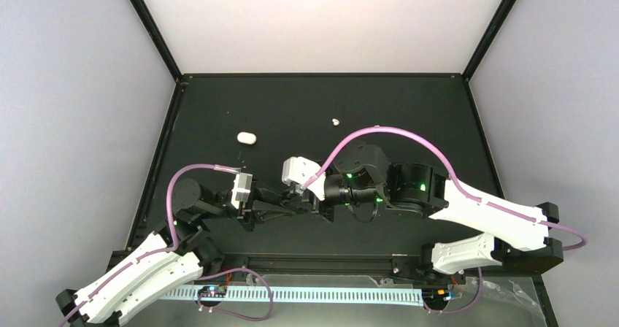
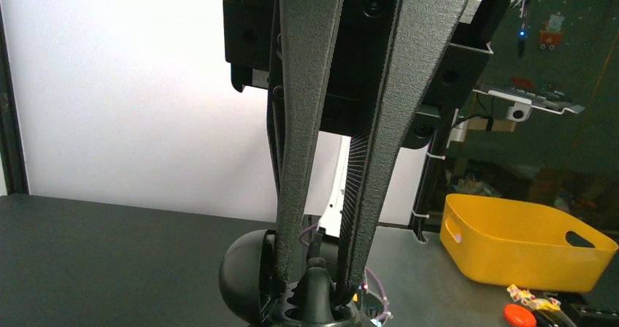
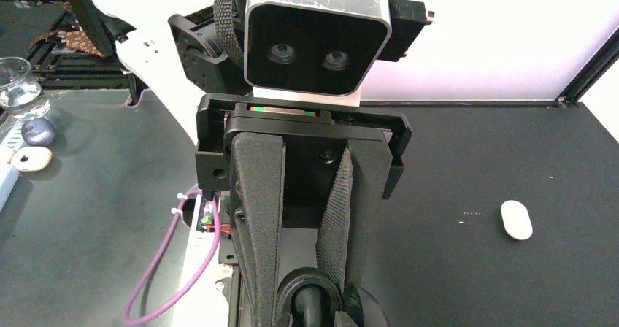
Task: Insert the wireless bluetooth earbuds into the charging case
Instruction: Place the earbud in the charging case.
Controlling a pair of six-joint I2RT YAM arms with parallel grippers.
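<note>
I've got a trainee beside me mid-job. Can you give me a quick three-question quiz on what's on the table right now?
1. True or false: the white oval case lies free on the black table, with nothing gripping it.
2. Multiple choice: in the top view, the small white bud is
A) inside the case
B) apart from the case, off to its right
C) touching the case's left end
3. Short answer: what colour is the bin beyond the table edge in the left wrist view?

Key: 1 true; 2 B; 3 yellow.
</note>
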